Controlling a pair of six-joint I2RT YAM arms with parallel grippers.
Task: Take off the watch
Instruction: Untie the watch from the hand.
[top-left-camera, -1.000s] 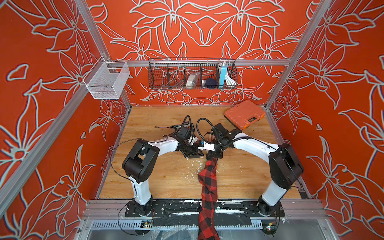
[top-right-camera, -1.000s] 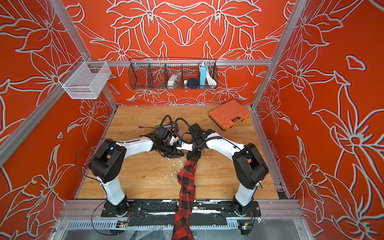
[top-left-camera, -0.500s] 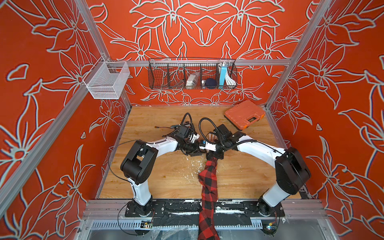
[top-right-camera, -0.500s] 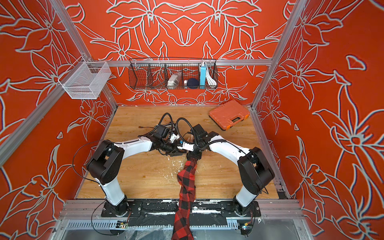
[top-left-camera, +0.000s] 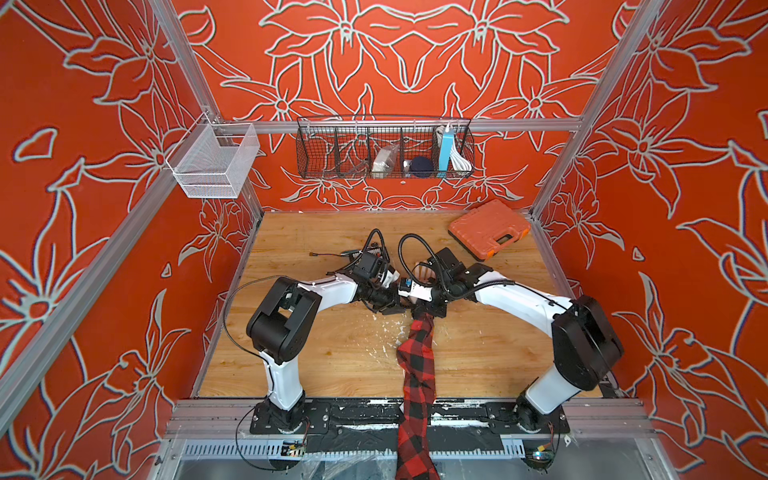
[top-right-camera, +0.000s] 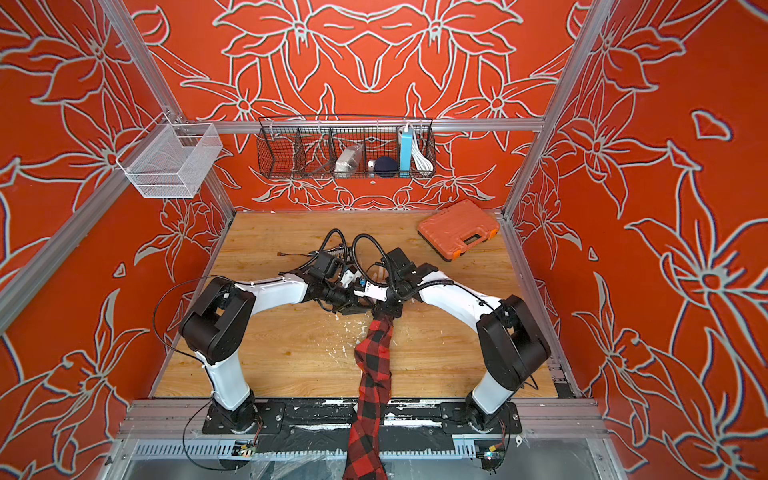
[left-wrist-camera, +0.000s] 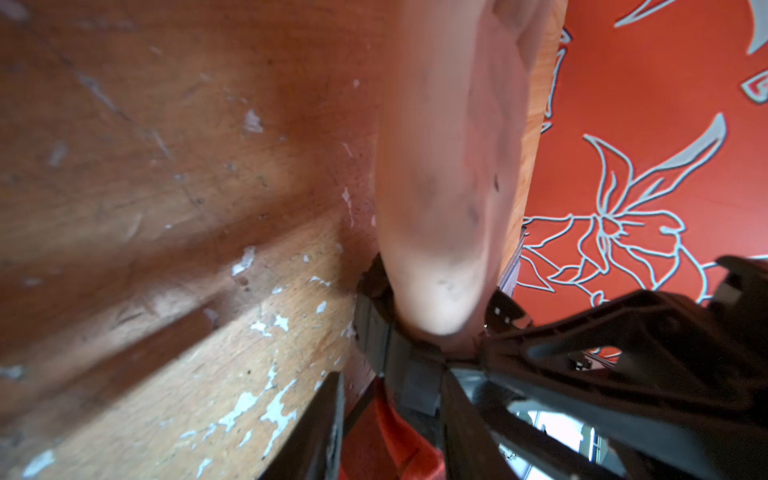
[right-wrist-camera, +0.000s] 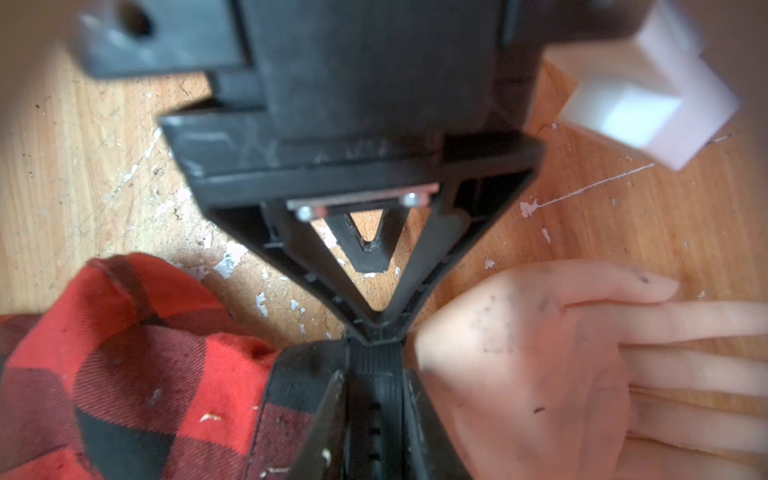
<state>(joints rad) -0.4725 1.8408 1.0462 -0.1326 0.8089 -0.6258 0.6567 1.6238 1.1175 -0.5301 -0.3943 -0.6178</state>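
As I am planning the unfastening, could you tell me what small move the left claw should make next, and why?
Probably a short move in to grip the strap at the wrist. The watch is wrapped round the wrist of the hand, and only the right claw appears to pinch its strap; the left claw is part open beside it.

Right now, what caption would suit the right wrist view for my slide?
The right hand pinches the black watch strap between a red plaid sleeve and a pale palm.

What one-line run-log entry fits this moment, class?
left claw: part open beside black ribbed-strap wristwatch | right claw: shut on same strap | watch: on wrist of pale smudged hand
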